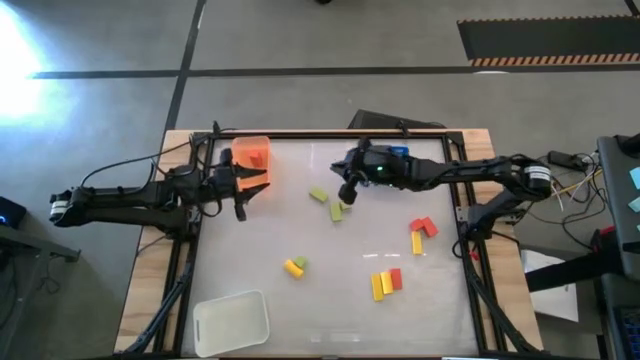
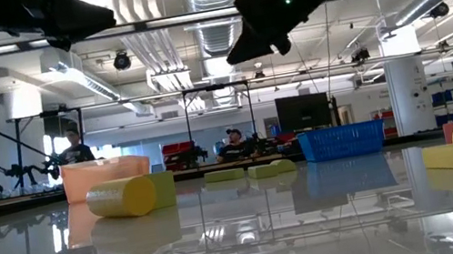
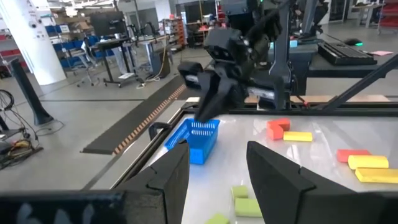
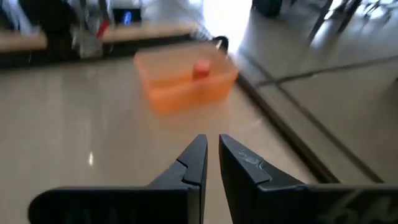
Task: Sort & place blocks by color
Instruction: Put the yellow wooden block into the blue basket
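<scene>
Blocks lie scattered on the table: three light green (image 1: 318, 194) (image 1: 337, 211), two red (image 1: 425, 226) beside a yellow (image 1: 416, 242), a yellow and green pair (image 1: 294, 265), and two yellow with a red (image 1: 385, 282). One red block (image 4: 200, 70) lies in the orange tray (image 1: 255, 152). My left gripper (image 1: 262, 182) hangs open and level just near of that tray, nothing between its fingers (image 3: 217, 152). My right gripper (image 1: 345, 195) is shut and bare, raised above the green blocks, pointing toward the orange tray (image 4: 186, 84).
A blue basket tray (image 1: 400, 152) sits at the far edge under my right arm, and a white tray (image 1: 232, 320) at the near left corner. A black frame (image 1: 462, 240) rims the table. People sit in the room behind (image 2: 234, 144).
</scene>
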`<act>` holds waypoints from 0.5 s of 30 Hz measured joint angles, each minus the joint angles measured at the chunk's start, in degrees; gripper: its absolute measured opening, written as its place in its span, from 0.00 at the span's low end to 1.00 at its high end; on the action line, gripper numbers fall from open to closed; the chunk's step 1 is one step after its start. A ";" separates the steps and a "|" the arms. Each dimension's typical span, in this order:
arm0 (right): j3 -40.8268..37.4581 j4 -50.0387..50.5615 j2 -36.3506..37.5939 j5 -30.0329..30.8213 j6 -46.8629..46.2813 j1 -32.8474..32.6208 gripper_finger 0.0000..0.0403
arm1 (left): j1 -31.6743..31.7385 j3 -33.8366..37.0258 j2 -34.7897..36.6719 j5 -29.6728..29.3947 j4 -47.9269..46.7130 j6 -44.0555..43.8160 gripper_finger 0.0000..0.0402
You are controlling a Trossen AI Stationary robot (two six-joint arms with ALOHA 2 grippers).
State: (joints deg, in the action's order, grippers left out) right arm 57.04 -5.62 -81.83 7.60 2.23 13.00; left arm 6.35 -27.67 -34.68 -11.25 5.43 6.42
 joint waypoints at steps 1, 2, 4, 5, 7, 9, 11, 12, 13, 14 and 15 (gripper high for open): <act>1.85 4.37 -0.96 -0.01 0.21 -0.61 0.08 | 0.00 0.01 0.01 0.02 0.07 -0.03 0.36; 3.77 8.95 -1.89 0.00 0.34 -1.21 0.08 | -0.03 -0.01 0.01 0.02 0.13 -0.04 0.36; 7.92 18.61 -3.71 -0.02 0.27 -2.39 0.08 | -0.02 0.00 -0.02 0.04 -0.02 -0.04 0.36; 9.98 23.54 -4.53 -0.05 -0.16 -2.98 0.08 | -0.02 -0.01 -0.10 0.04 0.01 -0.04 0.36; 14.01 33.08 -6.29 -0.05 -2.09 -3.89 0.08 | -0.02 -0.01 -0.13 0.07 -0.08 -0.07 0.36; 17.09 42.21 -8.07 -0.07 -5.46 -4.65 0.08 | -0.02 0.01 -0.19 0.07 -0.46 -0.08 0.36; 19.37 50.37 -9.70 -0.07 -9.12 -5.30 0.08 | -0.02 0.00 -0.32 0.09 -0.53 -0.10 0.36; 20.23 53.94 -10.35 -0.05 -10.93 -5.60 0.08 | -0.02 0.00 -0.32 0.11 -0.58 -0.12 0.36; 20.91 57.48 -10.76 -0.05 -12.49 -5.84 0.08 | -0.02 0.01 -0.34 0.12 -0.52 -0.13 0.36; 21.43 60.79 -11.12 -0.11 -13.96 -6.11 0.08 | -0.02 0.01 -0.44 0.13 -0.51 -0.13 0.36; 21.68 63.63 -11.42 -0.28 -15.28 -6.37 0.08 | -0.02 -0.01 -0.52 0.13 -0.51 -0.15 0.36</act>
State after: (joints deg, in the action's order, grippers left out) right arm 78.72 58.01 -93.25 7.32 -13.05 6.63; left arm 6.33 -27.68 -35.20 -11.11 4.92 6.26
